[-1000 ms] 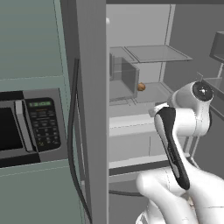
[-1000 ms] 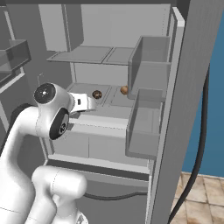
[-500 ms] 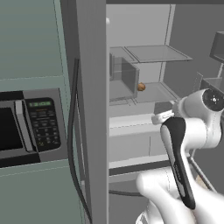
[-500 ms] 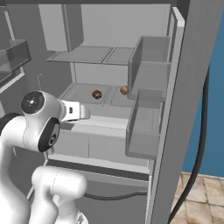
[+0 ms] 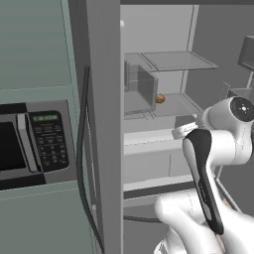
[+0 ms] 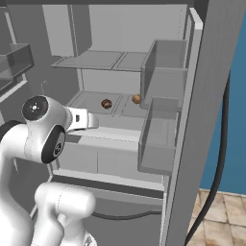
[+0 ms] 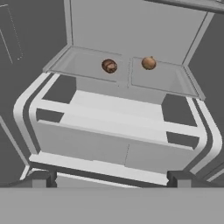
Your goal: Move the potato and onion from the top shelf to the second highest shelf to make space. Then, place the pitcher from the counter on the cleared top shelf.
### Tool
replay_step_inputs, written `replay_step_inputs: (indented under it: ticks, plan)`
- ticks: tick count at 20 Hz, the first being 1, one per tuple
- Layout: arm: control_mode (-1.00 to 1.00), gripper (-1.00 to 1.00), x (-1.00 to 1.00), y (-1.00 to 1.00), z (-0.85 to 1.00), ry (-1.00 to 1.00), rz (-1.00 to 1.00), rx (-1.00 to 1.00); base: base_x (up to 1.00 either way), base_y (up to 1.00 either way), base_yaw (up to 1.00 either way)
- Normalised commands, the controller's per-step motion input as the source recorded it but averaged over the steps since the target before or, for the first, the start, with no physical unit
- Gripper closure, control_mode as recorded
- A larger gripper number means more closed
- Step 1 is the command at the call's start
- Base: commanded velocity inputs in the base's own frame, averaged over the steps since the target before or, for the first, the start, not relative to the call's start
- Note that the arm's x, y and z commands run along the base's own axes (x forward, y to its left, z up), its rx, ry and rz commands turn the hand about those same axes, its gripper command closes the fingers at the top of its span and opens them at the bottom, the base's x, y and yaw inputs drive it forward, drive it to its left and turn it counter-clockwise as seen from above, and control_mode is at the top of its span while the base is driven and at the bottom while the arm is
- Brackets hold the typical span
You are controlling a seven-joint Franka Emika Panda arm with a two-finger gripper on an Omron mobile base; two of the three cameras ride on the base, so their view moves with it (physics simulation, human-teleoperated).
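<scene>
Inside an open fridge (image 6: 120, 29) in a rendered kitchen, grey walls and pale shelves, with a microwave (image 5: 30, 144) set into green cabinets at far left of the left base view. On the second shelf down (image 7: 87, 65), below the bare top shelf (image 6: 103, 60), a dark mottled potato (image 7: 109, 66) at left and a smooth tan onion (image 7: 148, 63) near it at right, apart from each other, above a wide white drawer (image 7: 118, 131). Gripper (image 7: 109, 179) drawn back outside the fridge in front of the drawer, tips spread wide apart, holding nothing.
</scene>
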Motion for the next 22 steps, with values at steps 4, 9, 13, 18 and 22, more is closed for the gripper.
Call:
replay_step_inputs:
  ticks: [4, 9, 13, 18, 22]
  plan:
    - [1.00, -1.00, 0.00, 0.00, 0.00, 0.00, 0.00, 0.00, -0.08, 0.00, 0.00]
    - [1.00, -1.00, 0.00, 0.00, 0.00, 0.00, 0.00, 0.00, -0.67, 0.00, 0.13]
    - [1.00, -1.00, 0.00, 0.00, 0.00, 0.00, 0.00, 0.00, -0.77, -0.08, 0.20]
    - [1.00, -1.00, 0.00, 0.00, 0.00, 0.00, 0.00, 0.00, -0.57, -0.07, 0.28]
    - [1.00, -1.00, 0.00, 0.00, 0.00, 0.00, 0.00, 0.00, -0.29, 0.08, 0.38]
